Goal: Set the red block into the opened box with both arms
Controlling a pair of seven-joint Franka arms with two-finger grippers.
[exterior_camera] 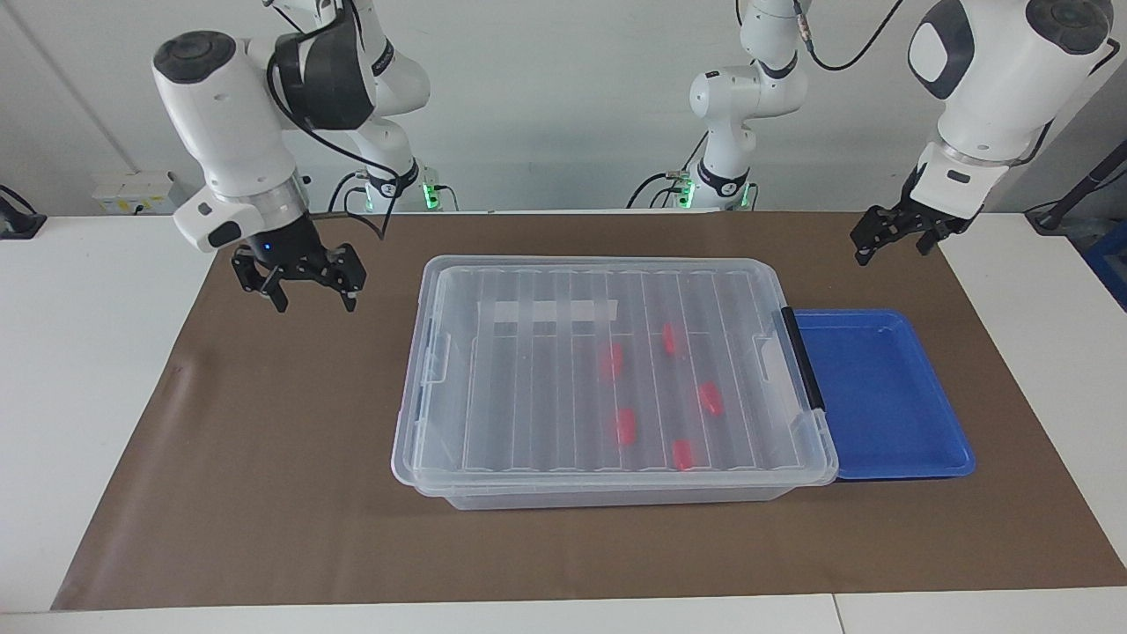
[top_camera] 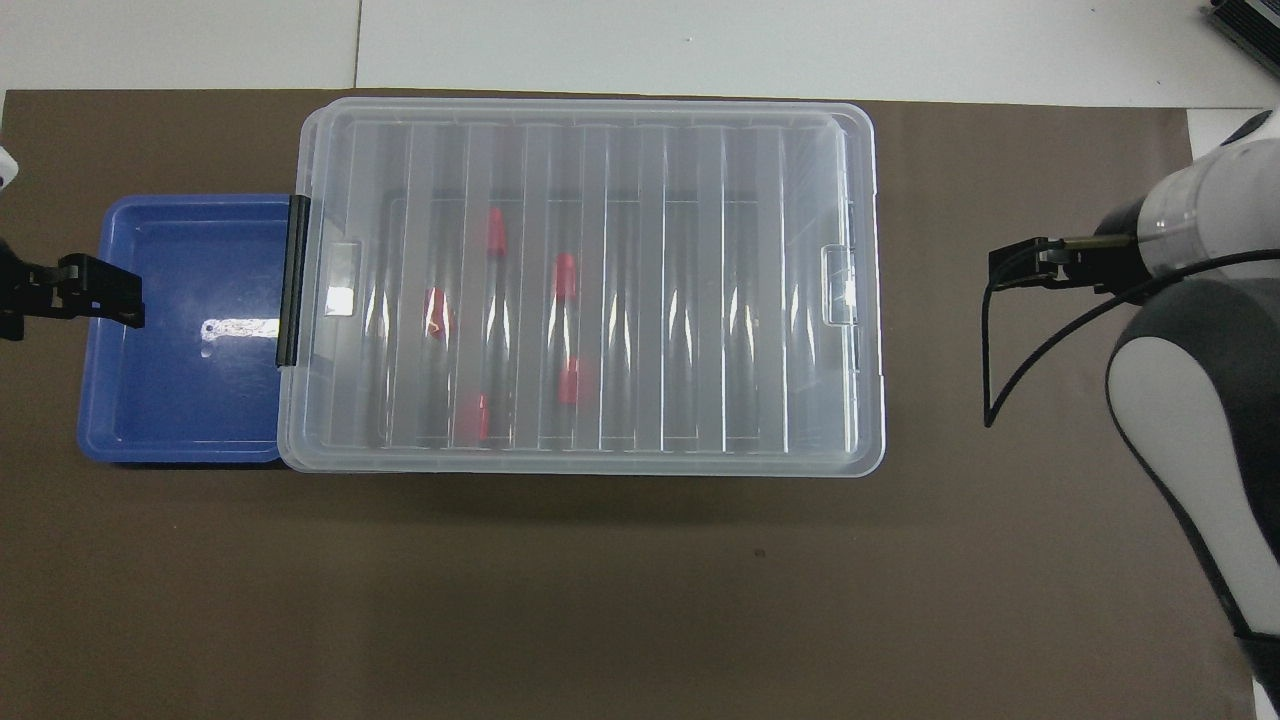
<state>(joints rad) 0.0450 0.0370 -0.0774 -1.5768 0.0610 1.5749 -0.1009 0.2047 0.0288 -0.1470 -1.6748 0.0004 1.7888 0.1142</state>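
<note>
The clear box (exterior_camera: pixel 607 491) (top_camera: pixel 868 300) lies mid-mat with its ribbed lid (exterior_camera: pixel 546 291) down on it. Several red blocks show through the lid on the box floor, in the half toward the left arm's end. My right gripper (exterior_camera: pixel 305 286) hangs open and empty over the bare mat, apart from the box's end toward the right arm. My left gripper (exterior_camera: pixel 889 239) (top_camera: pixel 75 295) waits open and empty in the air by the blue tray. In the overhead view the right arm's gripper shows beside its wrist.
A shallow blue tray (exterior_camera: pixel 951 440) (top_camera: pixel 110 420) lies against the box's black-handled end (exterior_camera: pixel 803 357). A brown mat (exterior_camera: pixel 264 493) covers the table. A black cable (top_camera: pixel 1000 370) loops from the right wrist. The left arm's base stands at the robots' edge.
</note>
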